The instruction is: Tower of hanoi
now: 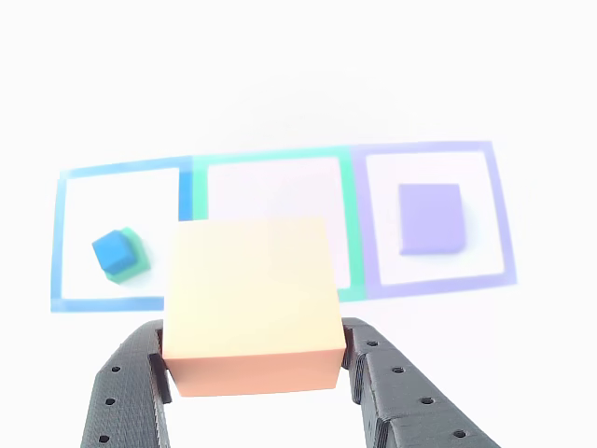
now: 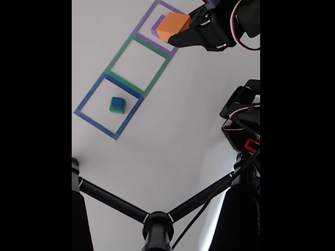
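gripper (image 1: 254, 373) clamped on orange block (image 1: 250, 299), held up | purple slab (image 1: 431, 218) sits far-right of it in the other view | blue cube (image 1: 113, 248) on green block (image 1: 133, 255), far-left

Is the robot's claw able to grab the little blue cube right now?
Probably not yet: the gripper is shut on the orange block. Nothing covers the blue cube, which sits on the green block.

Orange block (image 1: 250, 303) lifted; blue cube (image 1: 113, 248) atop green (image 1: 133, 259).
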